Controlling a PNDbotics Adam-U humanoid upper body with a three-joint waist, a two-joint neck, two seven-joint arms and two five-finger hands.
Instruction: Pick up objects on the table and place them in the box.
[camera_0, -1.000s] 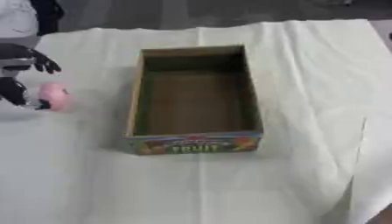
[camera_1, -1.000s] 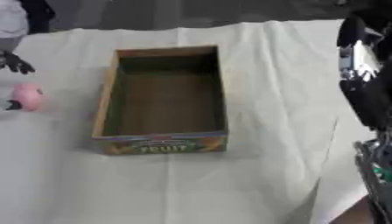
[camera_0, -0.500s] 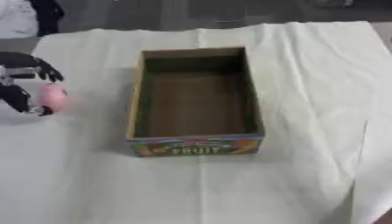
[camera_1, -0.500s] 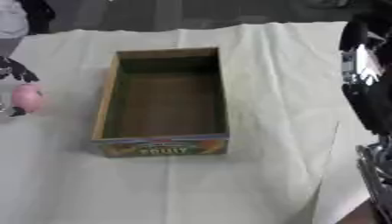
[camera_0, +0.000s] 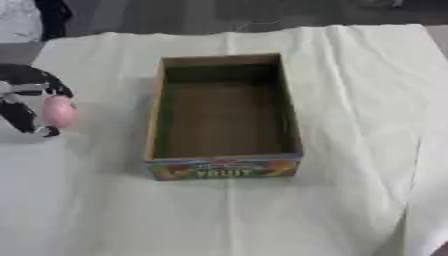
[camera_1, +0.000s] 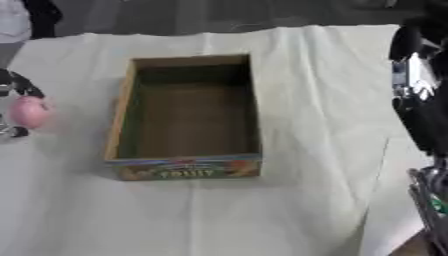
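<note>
table cloth (camera_0: 350, 100): cream, wrinkled, spread under everything; runs from beneath the left hand out past the box to the right arm's side.
box (camera_0: 223, 165): open cardboard, long axis running away from the robot, printed fruit label on near end wall. Sits right of the left hand, apart from it, strip of bare cloth between. Inside looks bare brown.
right arm (camera_1: 420, 100): black with silver parts, along right edge of right eye view, on the far side of the box from the left hand. Hand itself not made out, so fingers: cannot tell.
left hand (camera_0: 26, 97): black, at left edge, left of the box's left wall. Fingers curled over the top and thumb coming up from below, still open round the pink object.
pink object (camera_0: 59, 111): small, rounded, egg-like. Between the left hand's fingers and thumb, on the side of the hand facing the box. Contact with cloth: cannot tell. Outside the box.
</note>
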